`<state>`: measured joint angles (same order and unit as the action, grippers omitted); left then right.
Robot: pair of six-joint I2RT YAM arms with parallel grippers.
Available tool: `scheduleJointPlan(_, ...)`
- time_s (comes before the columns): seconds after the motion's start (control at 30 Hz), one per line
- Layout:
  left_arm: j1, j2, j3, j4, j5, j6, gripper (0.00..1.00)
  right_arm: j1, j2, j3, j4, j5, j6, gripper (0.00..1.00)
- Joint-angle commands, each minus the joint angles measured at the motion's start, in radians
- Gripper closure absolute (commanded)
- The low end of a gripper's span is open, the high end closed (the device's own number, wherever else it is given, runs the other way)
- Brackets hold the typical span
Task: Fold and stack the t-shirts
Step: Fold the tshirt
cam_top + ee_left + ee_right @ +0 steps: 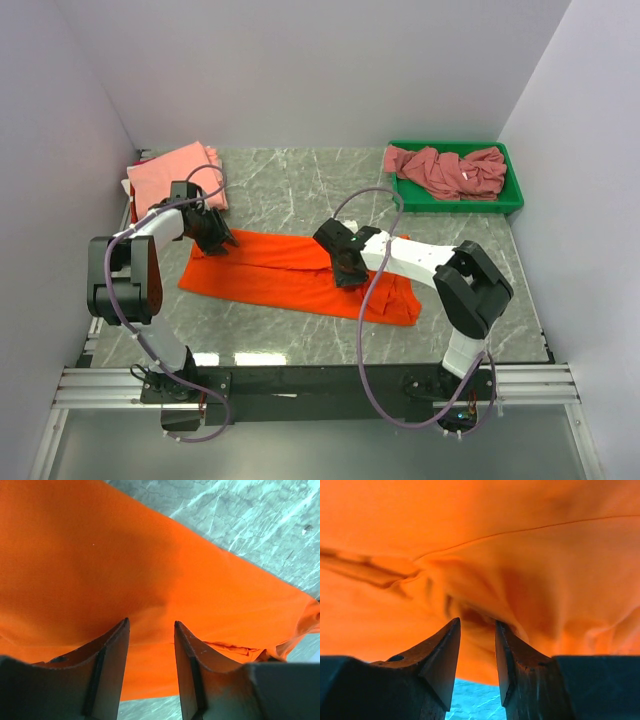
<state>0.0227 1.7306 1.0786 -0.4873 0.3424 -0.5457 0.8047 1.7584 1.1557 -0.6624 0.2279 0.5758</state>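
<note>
The bright orange t-shirt (270,272) lies flat as a long band across the middle of the table. My left gripper (222,243) is over its back left corner, jaws parted, tips down on the cloth (100,555) with nothing pinched between them (150,624). My right gripper (348,272) is on the shirt's right part, also open (476,622). Its tips press into the orange cloth (470,530), which puckers around them. A folded salmon-pink t-shirt (175,175) lies at the back left. Crumpled rose-mauve t-shirts (450,172) fill the bin.
The green plastic bin (455,207) stands at the back right corner. White walls close in the table on three sides. Bare marble table (290,185) shows behind the orange shirt and along the front edge. Purple cables loop off both arms.
</note>
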Motion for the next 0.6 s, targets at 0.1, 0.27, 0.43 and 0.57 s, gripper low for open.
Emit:
scheduleJointPlan(0.1,-0.001,-0.011,-0.014,0.021,0.006,0.003,0.54,-0.015,-0.011,0.007,-0.013,0.079,0.001,0.59)
scheduleJointPlan(0.27,0.0,-0.009,-0.022,0.023,0.012,0.004,0.54,-0.022,0.009,0.001,-0.008,0.091,-0.002,0.6)
scheduleJointPlan(0.43,0.0,-0.009,-0.025,0.019,0.012,0.003,0.54,-0.027,0.03,-0.013,0.007,0.09,-0.005,0.64)
scheduleJointPlan(0.57,-0.001,-0.014,-0.022,0.018,0.012,0.004,0.54,-0.027,0.053,-0.022,0.02,0.08,-0.008,0.68)
